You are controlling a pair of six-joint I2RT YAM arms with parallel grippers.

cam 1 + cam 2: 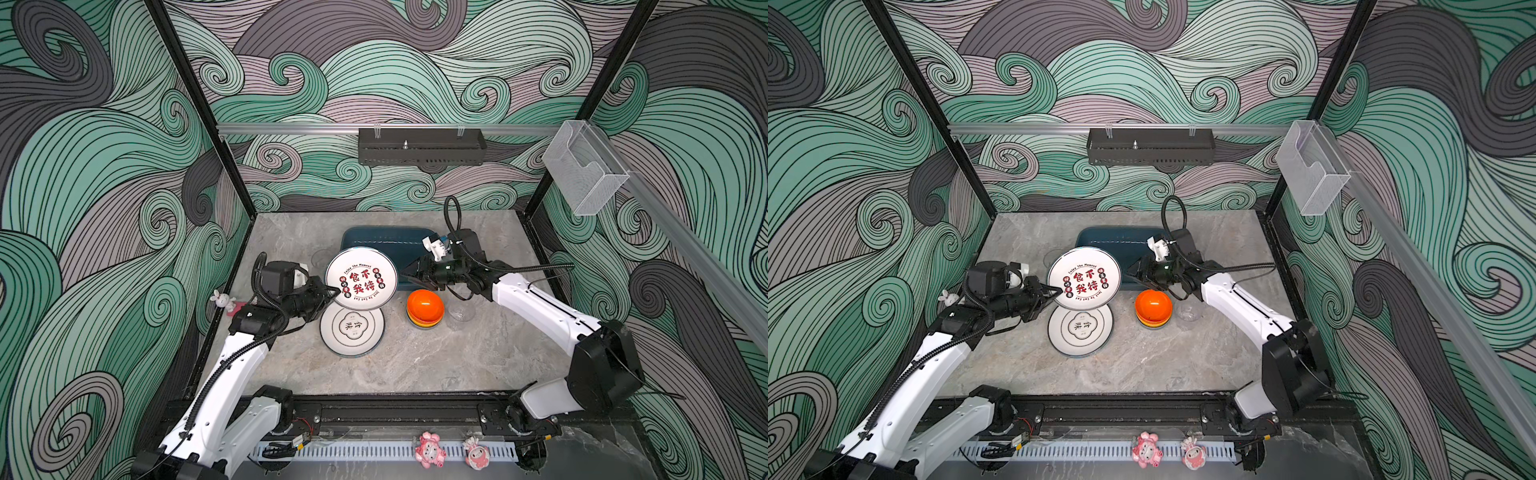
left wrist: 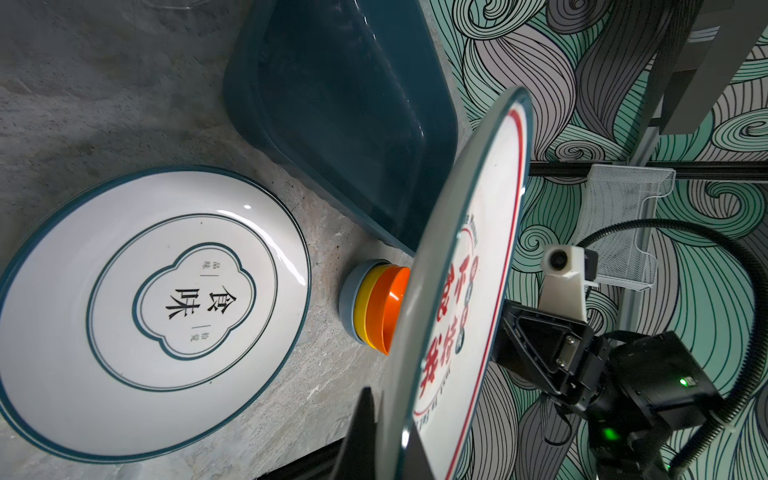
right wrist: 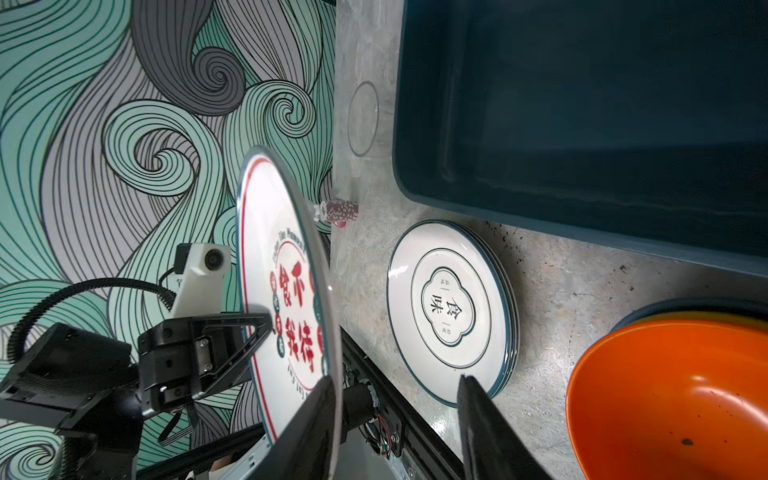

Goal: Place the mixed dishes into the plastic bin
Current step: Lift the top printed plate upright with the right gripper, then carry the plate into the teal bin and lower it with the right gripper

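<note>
My left gripper (image 1: 334, 292) (image 1: 1057, 292) (image 2: 390, 432) is shut on the rim of a white plate with red characters (image 1: 360, 279) (image 1: 1084, 279) (image 2: 469, 257) (image 3: 286, 291). It holds the plate in the air at the front left corner of the teal plastic bin (image 1: 382, 239) (image 1: 1117, 239) (image 2: 332, 104) (image 3: 582, 124), which holds nothing. My right gripper (image 1: 405, 272) (image 1: 1133, 268) (image 3: 395, 399) is open beside the plate's opposite rim, one finger close against it. A stack of teal-rimmed plates (image 1: 352, 328) (image 2: 153, 299) (image 3: 451, 307) lies on the table. Stacked bowls (image 1: 424, 307) (image 2: 382, 307), orange on top, stand to its right.
A clear tumbler (image 1: 461, 313) stands right of the bowls and another (image 1: 321, 258) (image 3: 363, 118) left of the bin. A pink figurine (image 1: 224, 301) sits by the left wall, two more (image 1: 430, 449) on the front rail. A black tray (image 1: 422, 147) and a clear holder (image 1: 584, 166) hang on the walls.
</note>
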